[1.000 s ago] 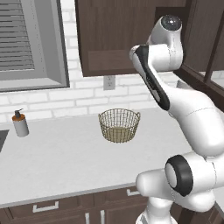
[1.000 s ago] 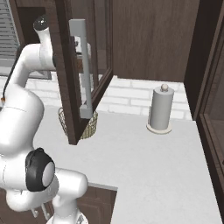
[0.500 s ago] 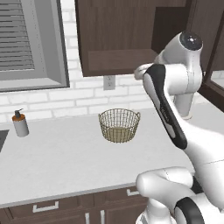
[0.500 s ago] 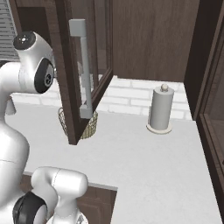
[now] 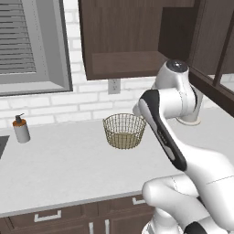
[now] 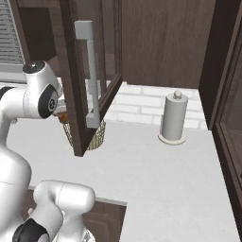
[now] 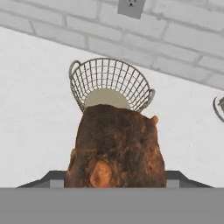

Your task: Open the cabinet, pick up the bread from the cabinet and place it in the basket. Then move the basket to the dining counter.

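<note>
Left base view: the basket [image 5: 124, 131] stands on the worktop [image 5: 64, 160] beside the arm's forearm. Right base view: the cabinet [image 6: 90, 71] door hangs open before the basket. Hand view: the gripper [image 7: 114, 179] grips the bread [image 7: 116, 148]; the basket lies just beyond it, below a wall socket [image 7: 131, 7].

you are looking at brown, bumpy bread [image 7: 116, 146], a tan wire basket [image 7: 109, 83], and white brick wall [image 7: 183, 39].
</note>
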